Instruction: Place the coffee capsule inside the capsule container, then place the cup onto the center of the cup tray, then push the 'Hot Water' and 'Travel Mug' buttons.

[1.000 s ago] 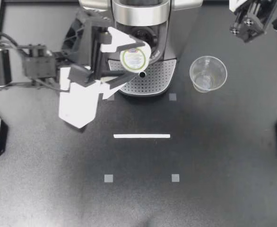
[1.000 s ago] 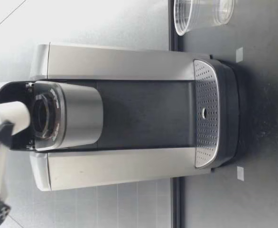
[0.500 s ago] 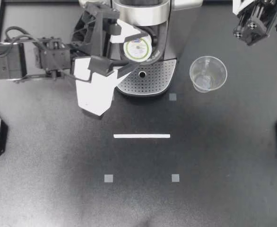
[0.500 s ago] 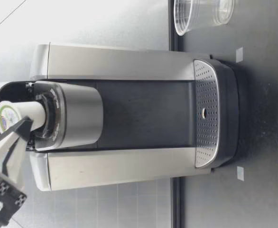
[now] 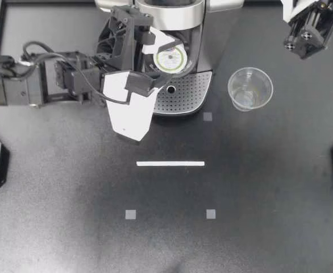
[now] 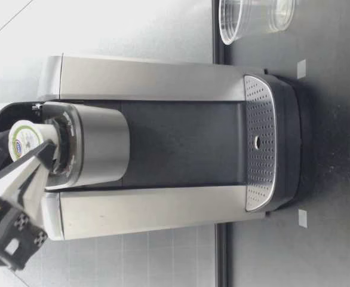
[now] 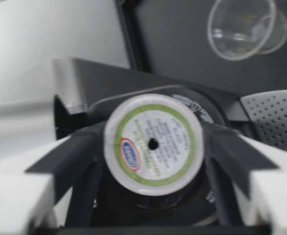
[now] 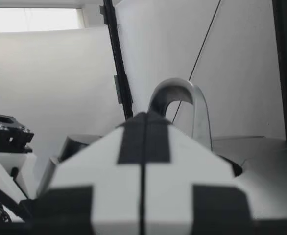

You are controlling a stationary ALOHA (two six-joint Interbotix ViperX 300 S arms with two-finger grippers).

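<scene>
1. Having just let go of the coffee capsule (image 5: 171, 58), with its fingers open around it, the left gripper (image 5: 162, 59) stood in the upper middle of the top view, over the open head of the coffee machine (image 5: 169, 14).
2. The left wrist view showed the dark pads (image 7: 80, 154) open on either side of the capsule. Its foil top faced the camera, and the capsule container (image 7: 204, 112) was a dark ring right behind it.
3. From table height, the capsule (image 6: 21, 140) was above the container (image 6: 64, 149) with its narrow end at the mouth. It looked a little tilted and was not seated.
4. To do this step well, the arm should probably first bring the capsule's axis in line with the container. Then it should go down slowly and straight, so that the rim does not catch on the edge.
5. The fingers should open only when the rim rests on the container all around. An early release could leave the capsule crooked.
6. The right gripper (image 5: 303, 38), in the upper right corner of the top view, was closed on nothing, with its fingers together in its own wrist view. It was well apart from the cup (image 5: 250, 88), which stood on the table to the right of the cup tray (image 5: 183, 94).
</scene>
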